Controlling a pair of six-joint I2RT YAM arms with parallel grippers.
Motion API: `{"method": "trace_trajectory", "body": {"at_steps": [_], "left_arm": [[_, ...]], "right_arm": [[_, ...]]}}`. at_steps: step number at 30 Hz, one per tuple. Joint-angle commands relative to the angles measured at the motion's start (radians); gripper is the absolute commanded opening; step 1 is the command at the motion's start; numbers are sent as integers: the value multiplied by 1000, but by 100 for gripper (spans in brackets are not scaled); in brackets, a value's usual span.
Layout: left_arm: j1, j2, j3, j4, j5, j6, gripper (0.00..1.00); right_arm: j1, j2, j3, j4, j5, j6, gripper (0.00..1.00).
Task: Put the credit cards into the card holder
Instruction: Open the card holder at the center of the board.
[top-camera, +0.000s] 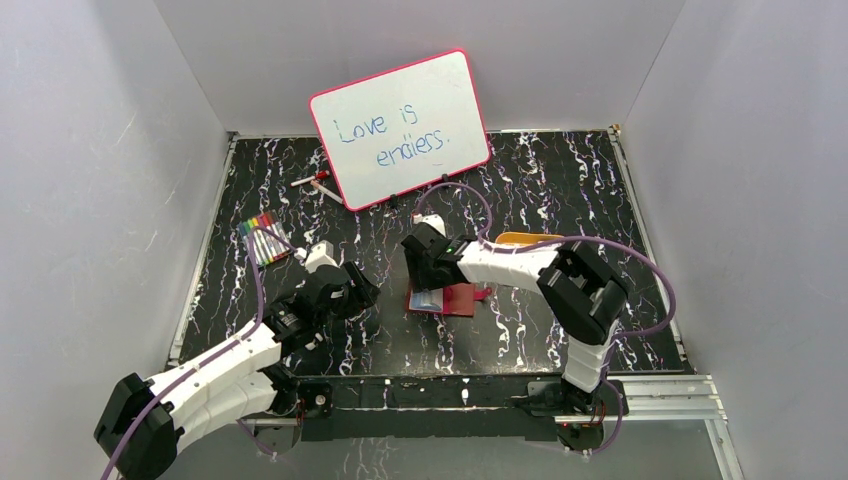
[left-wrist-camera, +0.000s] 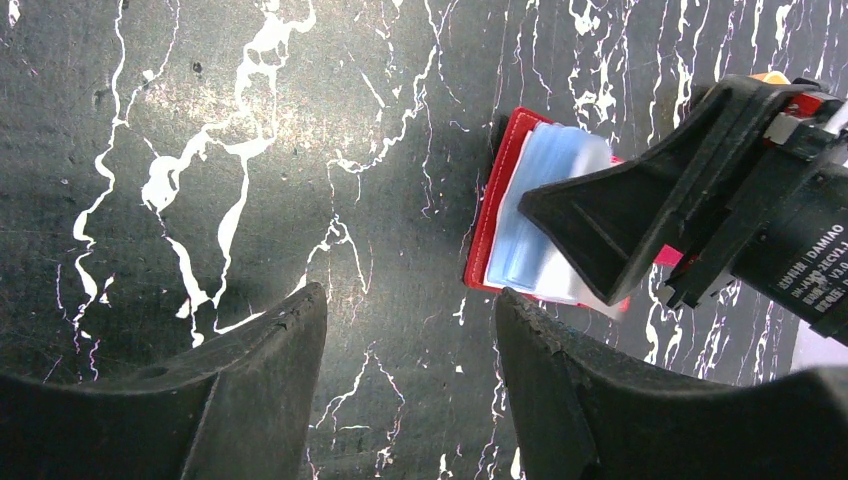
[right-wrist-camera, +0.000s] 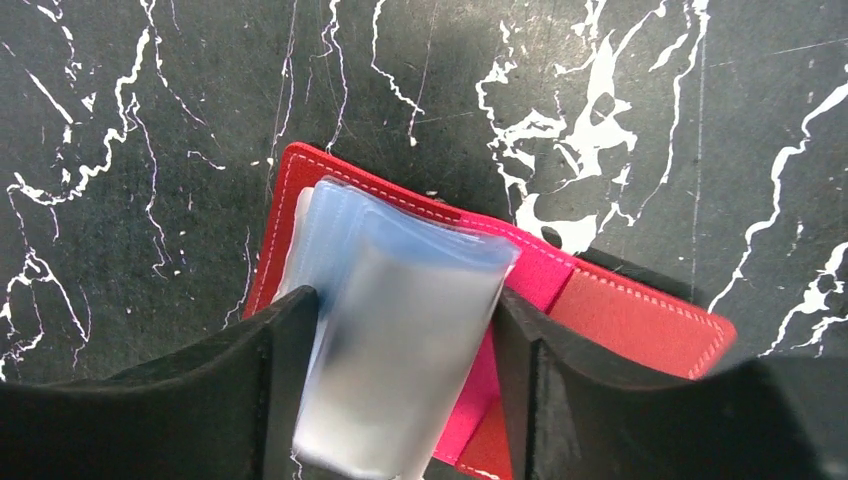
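Right end effector (right-wrist-camera: 395, 400) straddling card holder (right-wrist-camera: 640, 325) pockets, left end effector (left-wrist-camera: 410, 390) spread

Bright, even overhead light — glare on table (left-wrist-camera: 200, 110); near fingers (right-wrist-camera: 250, 400) blurred.

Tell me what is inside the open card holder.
The card holder lies open with pale blue plastic pockets fanned up between the fingers of the right claw. They are frosted, so any card inside them cannot be made out.
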Motion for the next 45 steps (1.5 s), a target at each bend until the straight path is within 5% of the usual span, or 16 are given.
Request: {"method": "trace_trajectory", "body": {"at_steps": [1,6,16,20,24,33,45], "left_arm": [[1,-9,6,2,-13,2,60],[1,14,17,14,-2,8,60],[1,139,59,259,238,61,56],[3,256,81,456,422,48,38],[5,402,95,604,522,10,1],[3,642,89,806,621,-50,0],[4,796,106,669,550,-20,0]], "right_arm": [[6,-26,-77,-5,7,-13,65],[6,-77,-103,11,-3,-18,49],[-10,-190,-203,72,-22,-31,41],[-17,-219,-243,102,-31,-25,41],[-20,-233,-255,122,-39,-12,41],[-23,-245,-258,135,-52,-3,41],[-24,-276,-284,101,-11,-4,41]]}}
